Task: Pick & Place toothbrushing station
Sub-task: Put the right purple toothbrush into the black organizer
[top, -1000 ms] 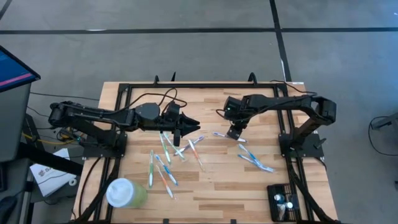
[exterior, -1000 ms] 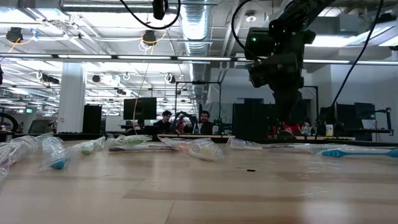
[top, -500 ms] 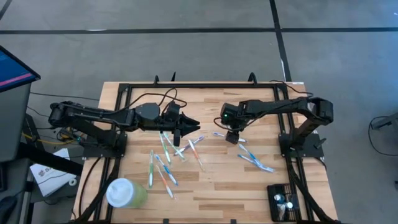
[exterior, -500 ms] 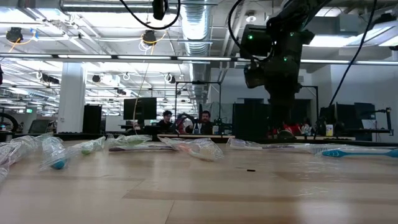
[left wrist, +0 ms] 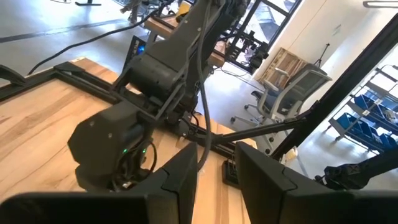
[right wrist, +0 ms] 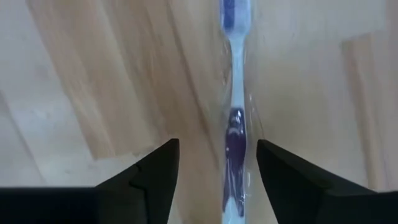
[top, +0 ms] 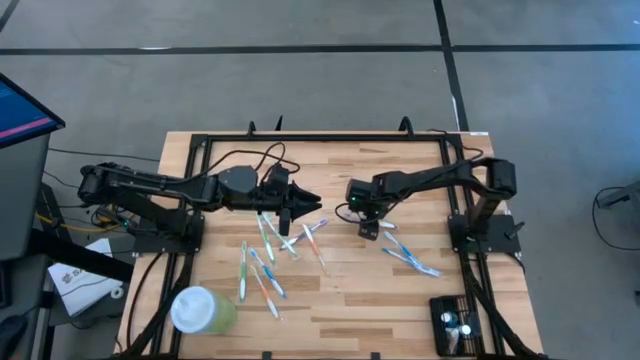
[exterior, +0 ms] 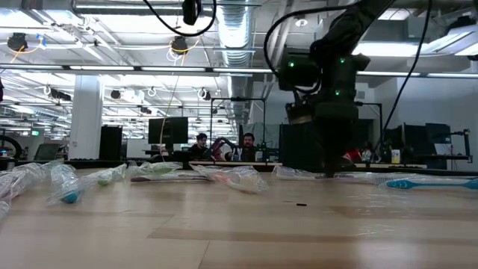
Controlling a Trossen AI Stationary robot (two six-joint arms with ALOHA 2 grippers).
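Left end effector (top: 300, 205) hangs over the pile of wrapped toothbrushes (top: 268, 255) at mid-tabletop, fingers a small gap apart and empty. To the right of that pile, the right end effector (top: 368, 226) is low over a single purple wrapped toothbrush (right wrist: 232, 134), fingers spread on either side of it and not yet touching. Farther right lie two blue toothbrushes (top: 410, 257). The toothbrushing station (top: 455, 323), a small black holder, sits at the tabletop's (top: 350, 290) near right corner, well away from the pile. The brush lies off-centre between the fingers, so closing now might catch only the slippery wrapper and let it slide out.
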